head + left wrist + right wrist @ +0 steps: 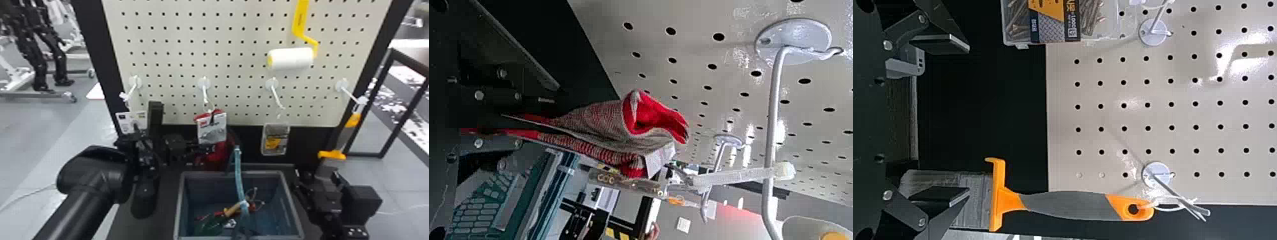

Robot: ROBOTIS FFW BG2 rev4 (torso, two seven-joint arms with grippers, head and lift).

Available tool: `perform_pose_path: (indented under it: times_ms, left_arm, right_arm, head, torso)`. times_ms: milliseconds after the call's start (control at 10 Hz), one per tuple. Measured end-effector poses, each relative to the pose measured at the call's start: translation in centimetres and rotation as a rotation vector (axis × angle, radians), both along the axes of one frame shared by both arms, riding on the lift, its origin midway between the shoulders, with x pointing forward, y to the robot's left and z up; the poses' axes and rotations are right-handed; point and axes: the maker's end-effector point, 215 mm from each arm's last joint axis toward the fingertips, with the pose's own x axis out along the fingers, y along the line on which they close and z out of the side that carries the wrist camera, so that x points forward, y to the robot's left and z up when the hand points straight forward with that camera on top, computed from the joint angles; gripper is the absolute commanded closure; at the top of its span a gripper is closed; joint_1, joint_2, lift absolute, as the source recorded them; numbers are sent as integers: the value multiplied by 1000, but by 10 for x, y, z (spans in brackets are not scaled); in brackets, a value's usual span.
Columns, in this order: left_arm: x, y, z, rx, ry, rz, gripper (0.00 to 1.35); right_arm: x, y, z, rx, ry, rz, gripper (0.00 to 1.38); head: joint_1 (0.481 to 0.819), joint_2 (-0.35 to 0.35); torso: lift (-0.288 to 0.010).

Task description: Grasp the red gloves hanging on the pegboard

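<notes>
Red gloves [218, 152]: hanging on pegboard [223, 48] hook, second from left, above grey bin [287, 198]. Left gripper [188, 149]: clamped on gloves below their card. Right gripper [948, 120]: spread wide, near scraper [1068, 205].

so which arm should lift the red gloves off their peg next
Left. Its gripper is shut on the red gloves; the right gripper sits open by the orange-handled scraper, farther along the pegboard.
</notes>
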Motion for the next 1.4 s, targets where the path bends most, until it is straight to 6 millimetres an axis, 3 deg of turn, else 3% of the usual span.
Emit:
perform_pose_path:
  times_ms: [1400]
  left_arm:
    - [1,4,3,-23,-11,12,1216]
  right_arm:
    - [-1,0,0,0,-1,0,271]
  head:
    - [549,0]
  torso:
    - [-100]
